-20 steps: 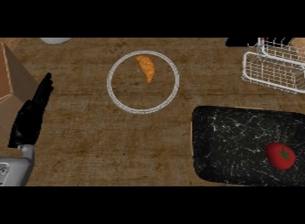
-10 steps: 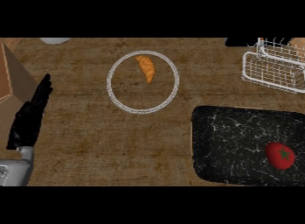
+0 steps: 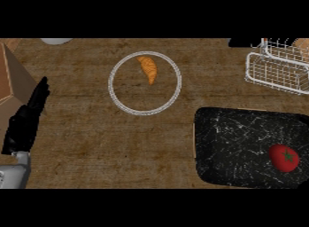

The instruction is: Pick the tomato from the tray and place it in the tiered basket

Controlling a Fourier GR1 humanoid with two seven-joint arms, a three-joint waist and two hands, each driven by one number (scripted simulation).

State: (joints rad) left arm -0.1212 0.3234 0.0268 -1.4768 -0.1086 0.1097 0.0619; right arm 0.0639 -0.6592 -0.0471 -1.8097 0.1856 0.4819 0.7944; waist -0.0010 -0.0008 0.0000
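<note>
A red tomato (image 3: 284, 158) with a green stem lies on the black speckled tray (image 3: 241, 142) at the lower right. The white wire tiered basket (image 3: 281, 71) stands at the upper right with nothing visible in it. My left hand (image 3: 27, 122) rests at the left edge, fingers straight and pointing up, far from the tomato and holding nothing. My right hand only just shows at the right edge of the head view.
A round plate (image 3: 145, 111) with a white rim sits at centre top, holding an orange croissant (image 3: 148, 68). A brown wooden box (image 3: 3, 73) stands at the upper left. A pale round object (image 3: 55, 41) peeks in at the top edge.
</note>
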